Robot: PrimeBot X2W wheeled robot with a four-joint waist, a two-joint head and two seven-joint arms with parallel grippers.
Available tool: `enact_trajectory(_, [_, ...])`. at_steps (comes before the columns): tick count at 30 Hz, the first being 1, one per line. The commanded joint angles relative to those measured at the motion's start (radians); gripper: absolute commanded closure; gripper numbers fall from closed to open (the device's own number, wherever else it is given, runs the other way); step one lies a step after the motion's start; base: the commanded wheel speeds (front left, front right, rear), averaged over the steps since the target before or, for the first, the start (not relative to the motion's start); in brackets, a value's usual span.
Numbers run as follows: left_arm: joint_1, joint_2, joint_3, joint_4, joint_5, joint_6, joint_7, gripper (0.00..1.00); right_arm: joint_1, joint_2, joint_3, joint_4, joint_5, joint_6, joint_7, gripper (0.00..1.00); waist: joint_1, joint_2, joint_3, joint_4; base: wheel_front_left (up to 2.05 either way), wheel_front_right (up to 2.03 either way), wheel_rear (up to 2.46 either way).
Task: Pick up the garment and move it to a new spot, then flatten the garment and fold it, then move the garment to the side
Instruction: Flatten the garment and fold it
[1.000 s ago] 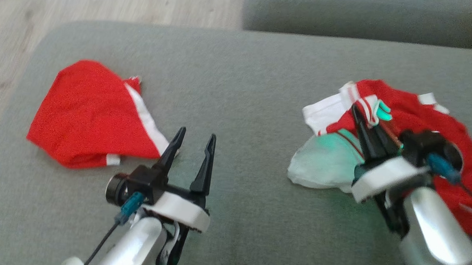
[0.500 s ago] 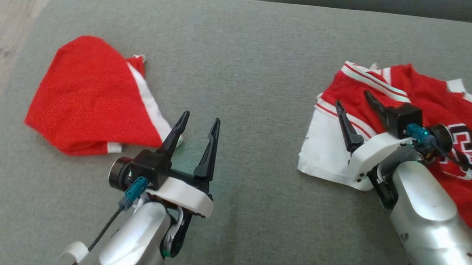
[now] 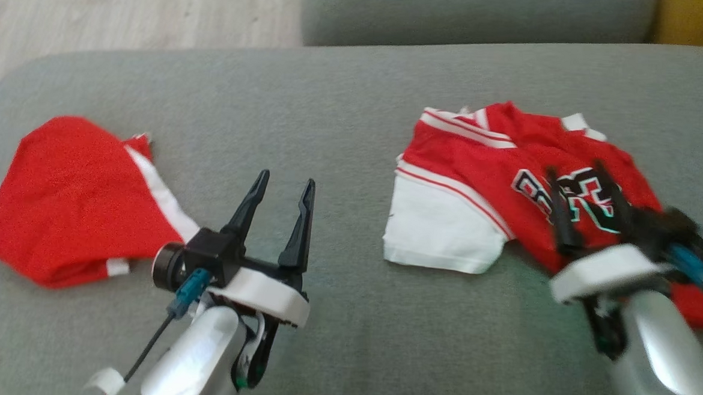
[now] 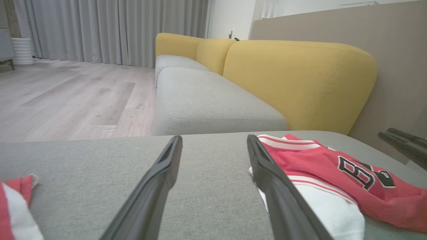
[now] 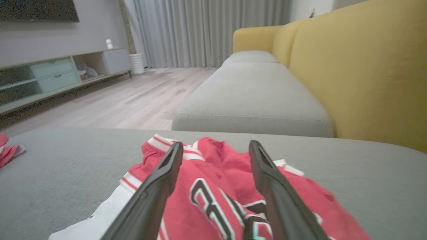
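Grey sofa cushion (image 3: 345, 89) spreads under both our arms, with a yellow backrest (image 4: 293, 76) behind it and pale wood floor (image 4: 66, 93) beyond its edge. Our right gripper (image 3: 573, 168) has its two dark fingers spread wide with nothing between them. It hangs over the numbered chest of the red jersey (image 3: 479, 168), though we cannot tell whether the tips touch the cloth. Our left gripper (image 3: 287, 178) is likewise wide open and empty. It is poised above bare cushion, between the jersey and a second red garment (image 3: 68, 207) that lies well apart at our left. The jersey rests on the right part of the cushion, rumpled, its white panel (image 3: 440, 232) turned toward the left gripper and its far side bunched beneath our right arm. We judge the placing done and the flattening in hand. Next we need a grasp on two opposite edges, the white panel for the left and the bunched side for the right. Then we pull outward to draw the wrinkles out before any fold.
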Motion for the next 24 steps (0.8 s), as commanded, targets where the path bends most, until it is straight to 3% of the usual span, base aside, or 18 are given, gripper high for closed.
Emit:
enact_trajectory(1, [-0.012, 0.011, 0.038, -0.033, 0.0, 0.005, -0.011, 0.0, 0.013, 0.004, -0.019, -0.067, -0.015, -0.001, -0.011, 0.0, 0.0001, 0.0, -0.024, -0.031, 0.0, 0.0, 0.0])
enact_trajectory(6, [0.009, -0.003, 0.034, -0.026, -0.007, 0.002, -0.012, 0.0, 0.212, 0.084, -0.207, -0.295, -0.082, -0.001, -0.012, 0.0, 0.0001, 0.0, -0.031, -0.053, 0.0, 0.0, 0.0])
enact_trajectory(10, [0.009, -0.012, 0.03, -0.01, -0.009, -0.007, -0.012, 0.0, 0.294, 0.12, -0.261, -0.408, -0.104, -0.001, -0.012, 0.0, 0.0001, 0.0, -0.018, -0.073, 0.0, 0.0, 0.0])
enact_trajectory(17, [-0.034, -0.028, -0.021, 0.044, 0.002, -0.042, 0.007, 0.0, 0.312, 0.131, -0.275, -0.449, -0.103, -0.001, -0.012, 0.0, 0.0001, 0.0, 0.008, -0.101, 0.0, 0.0, 0.0])
enact_trajectory(24, [-0.072, -0.046, -0.103, 0.138, -0.014, -0.081, 0.109, 0.0, 0.309, 0.132, -0.261, -0.437, -0.083, -0.001, -0.012, 0.0, 0.0001, 0.0, 0.043, -0.155, 0.0, 0.0, 0.0])
